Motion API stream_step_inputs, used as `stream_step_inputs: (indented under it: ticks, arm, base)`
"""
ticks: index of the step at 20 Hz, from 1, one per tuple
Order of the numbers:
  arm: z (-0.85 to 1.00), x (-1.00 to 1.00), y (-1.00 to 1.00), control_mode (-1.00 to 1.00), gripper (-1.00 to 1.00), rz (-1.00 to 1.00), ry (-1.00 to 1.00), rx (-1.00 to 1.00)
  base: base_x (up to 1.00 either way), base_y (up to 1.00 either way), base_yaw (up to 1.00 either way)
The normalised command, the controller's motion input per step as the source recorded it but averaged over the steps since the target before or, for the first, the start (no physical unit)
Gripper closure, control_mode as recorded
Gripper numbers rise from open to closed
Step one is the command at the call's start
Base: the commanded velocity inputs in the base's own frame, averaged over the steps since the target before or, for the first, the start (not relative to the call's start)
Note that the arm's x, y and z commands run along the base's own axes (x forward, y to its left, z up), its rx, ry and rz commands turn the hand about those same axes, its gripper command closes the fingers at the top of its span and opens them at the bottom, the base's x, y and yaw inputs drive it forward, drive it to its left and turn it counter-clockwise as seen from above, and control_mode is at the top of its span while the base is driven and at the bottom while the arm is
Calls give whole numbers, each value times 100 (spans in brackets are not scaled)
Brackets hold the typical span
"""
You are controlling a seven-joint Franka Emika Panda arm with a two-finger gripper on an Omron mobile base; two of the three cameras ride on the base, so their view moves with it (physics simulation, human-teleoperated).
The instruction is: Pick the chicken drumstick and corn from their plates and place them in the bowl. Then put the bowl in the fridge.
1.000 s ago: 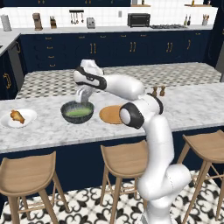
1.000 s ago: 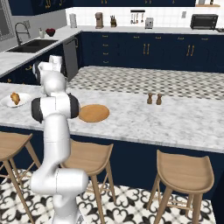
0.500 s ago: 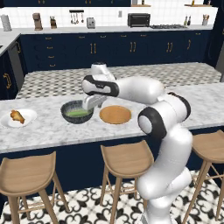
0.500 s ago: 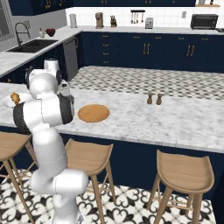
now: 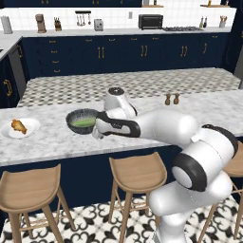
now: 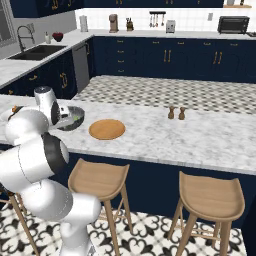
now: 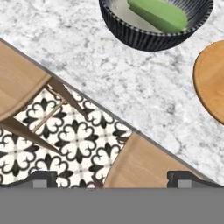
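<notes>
Claw point(image 7: 112, 177): jaws wide apart, empty; tips poised over the surface point(image 7: 131, 87) edge, above the stools point(image 7: 144, 168).
Bowl point(image 5: 82, 120): just beside the claw, on the surface; holds the corn point(image 7: 158, 14).
Wooden plate point(image 6: 107, 129): bare, near the bowl.
Drumstick point(image 5: 18, 125): on the white plate point(image 5: 29, 125), well apart to the left.
Progress: corn done, seemingly; drumstick and fridge stage outstanding.
Arm: reaches low and leftward across the surface, hand by the bowl's near side.
</notes>
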Motion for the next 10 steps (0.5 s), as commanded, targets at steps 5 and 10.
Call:
stream_step_inputs:
  ticks: [5, 10]
  arm:
    - [0, 0, 0, -100, -100, 0, 0, 0]
    - [0, 0, 0, -100, -100, 0, 0, 0]
  base:
    - [0, 0, 0]
    - [0, 0, 0]
